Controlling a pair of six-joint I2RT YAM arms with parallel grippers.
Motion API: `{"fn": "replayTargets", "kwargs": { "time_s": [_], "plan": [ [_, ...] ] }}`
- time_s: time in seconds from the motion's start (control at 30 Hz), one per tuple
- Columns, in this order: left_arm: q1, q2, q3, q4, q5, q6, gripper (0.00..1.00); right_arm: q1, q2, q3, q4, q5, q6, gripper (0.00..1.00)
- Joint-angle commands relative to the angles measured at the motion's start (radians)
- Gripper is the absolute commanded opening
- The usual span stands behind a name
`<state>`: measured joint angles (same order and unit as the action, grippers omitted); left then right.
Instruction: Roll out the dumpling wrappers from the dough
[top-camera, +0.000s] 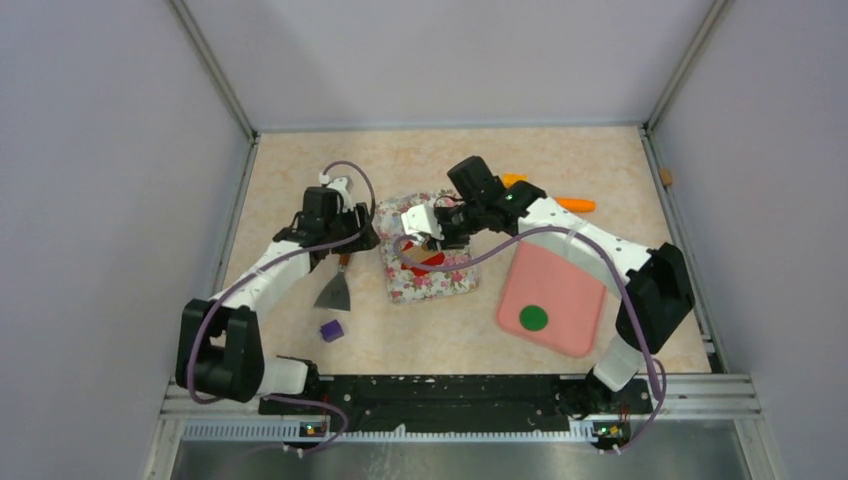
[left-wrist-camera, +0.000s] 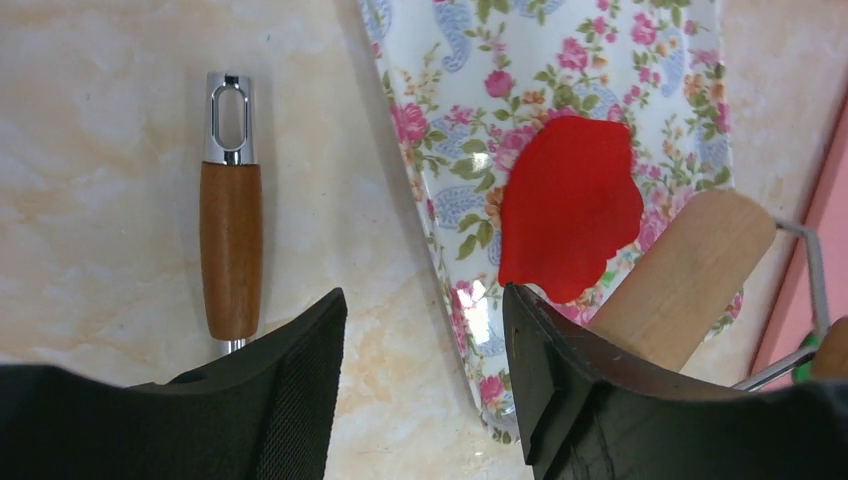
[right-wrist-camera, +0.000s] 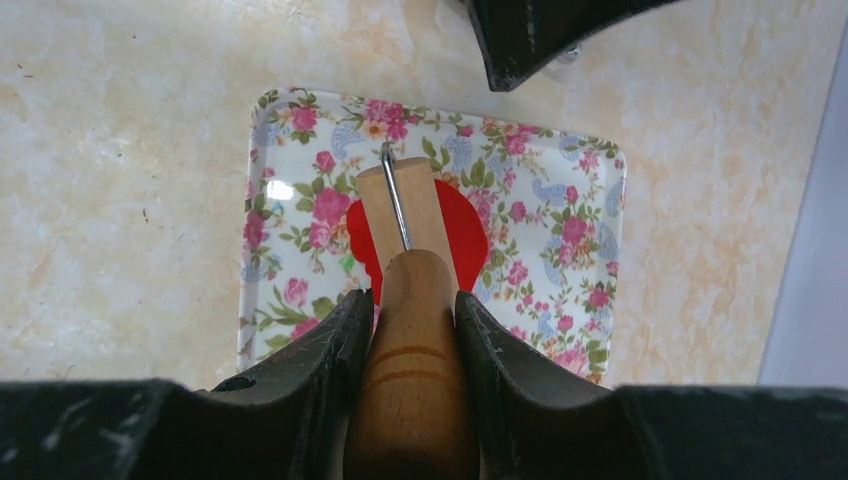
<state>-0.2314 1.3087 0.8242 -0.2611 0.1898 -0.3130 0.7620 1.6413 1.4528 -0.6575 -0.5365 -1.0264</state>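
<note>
The right tool (right-wrist-camera: 412, 302) clamps the wooden roller (right-wrist-camera: 412, 400) by its handle, with the barrel in the air above the red dough (left-wrist-camera: 570, 205), which lies flat in the floral tray (right-wrist-camera: 560, 230). The left tool (left-wrist-camera: 422, 297) hangs beside the tray, jaws apart and empty. Good rolling likely needs level, even pressure and short outward strokes, without shoving the tray.

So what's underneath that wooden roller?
Flattened red dough, lying on the floral tray, shows either side of the wooden roller. The patch directly beneath it is covered.
</note>
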Motion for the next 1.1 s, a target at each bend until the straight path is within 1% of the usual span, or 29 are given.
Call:
{"fn": "replayTargets", "kwargs": {
  "time_s": [0.0,0.13,0.23,0.3,0.4,0.53,0.73,0.9,1.07],
  "plan": [
    [0.018,0.088,0.051,0.009,0.042,-0.141,0.60,0.038,0.052,0.052,0.092,0.031,-0.104,0.00],
    [0.018,0.182,0.068,0.053,0.085,-0.162,0.56,0.041,0.101,0.065,0.096,0.038,-0.121,0.00],
    [0.018,0.253,0.074,0.077,0.108,-0.165,0.50,0.040,0.132,0.049,0.094,0.044,-0.135,0.00],
    [0.017,0.298,0.079,0.079,0.099,-0.168,0.48,0.041,0.160,0.045,0.046,0.050,-0.162,0.00],
    [0.017,0.356,0.095,0.070,0.092,-0.164,0.47,0.052,0.207,0.027,-0.032,0.082,-0.217,0.00],
    [0.017,0.396,0.105,0.077,0.096,-0.171,0.44,0.059,0.274,0.021,-0.098,0.111,-0.246,0.00],
    [0.017,0.418,0.112,0.072,0.098,-0.163,0.40,0.054,0.320,-0.025,-0.051,0.121,-0.210,0.00],
    [0.017,0.403,0.101,0.065,0.084,-0.173,0.40,0.039,0.360,-0.017,-0.015,0.120,-0.148,0.00],
    [0.018,0.356,0.113,0.003,0.026,-0.200,0.48,0.029,0.373,-0.002,0.017,0.122,-0.121,0.00]
  ]
}}
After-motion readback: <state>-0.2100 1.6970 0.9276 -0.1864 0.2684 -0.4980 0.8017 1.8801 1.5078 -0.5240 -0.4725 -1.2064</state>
